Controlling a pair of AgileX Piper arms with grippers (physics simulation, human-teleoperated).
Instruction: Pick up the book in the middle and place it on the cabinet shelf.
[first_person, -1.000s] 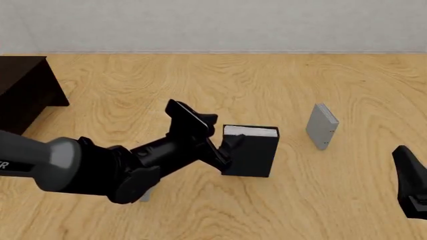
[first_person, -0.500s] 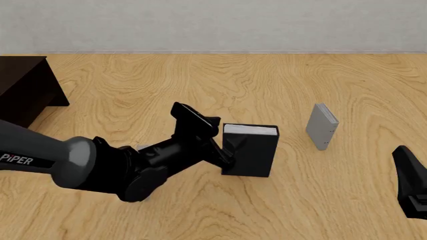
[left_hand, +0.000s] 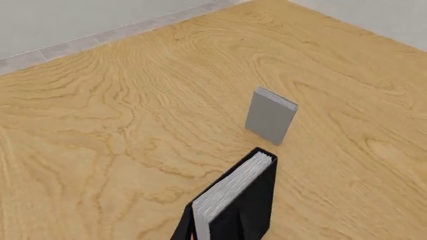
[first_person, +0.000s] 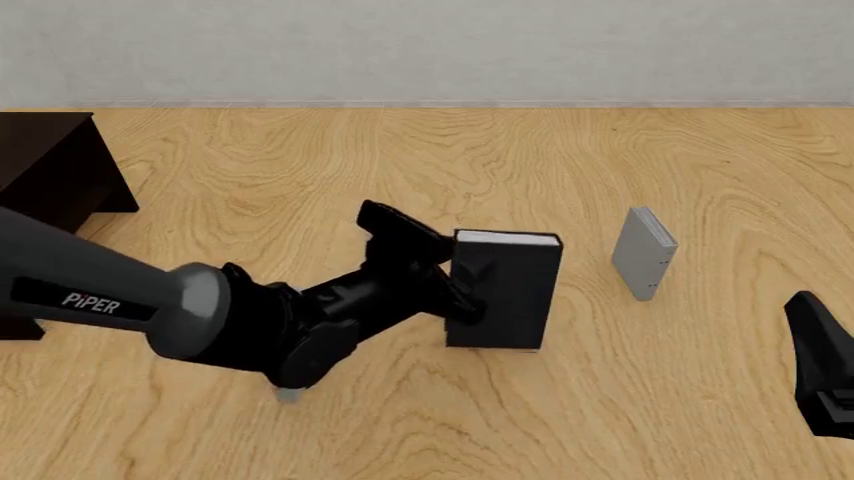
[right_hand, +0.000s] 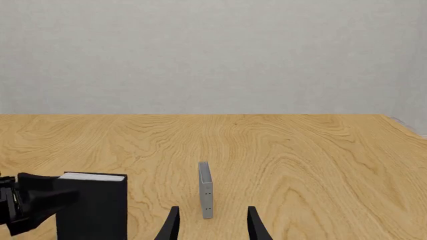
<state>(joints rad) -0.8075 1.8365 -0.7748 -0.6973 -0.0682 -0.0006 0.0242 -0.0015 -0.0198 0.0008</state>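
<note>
The thick black book (first_person: 514, 295) with white page edges stands upright on the table's middle. My left gripper (first_person: 465, 282) reaches in from the left and is shut on the book's near end. In the left wrist view the book (left_hand: 243, 200) fills the bottom edge, with one finger (left_hand: 181, 229) against its cover. The dark cabinet shelf (first_person: 47, 175) stands at the far left, well away from the book. My right gripper (first_person: 817, 335) hangs open and empty at the right edge; its fingers (right_hand: 171, 225) show in the right wrist view, where the black book (right_hand: 93, 207) stands at the left.
A thin light-grey book (first_person: 645, 252) stands upright right of the black book; it also shows in the left wrist view (left_hand: 270, 116) and the right wrist view (right_hand: 205, 196). A small grey piece (first_person: 286, 395) peeks out under my left arm. A pale wall runs along the back.
My left arm has pushed forward and to the right onto the black book. The book has shifted slightly up and to the right. The right arm has not moved.
</note>
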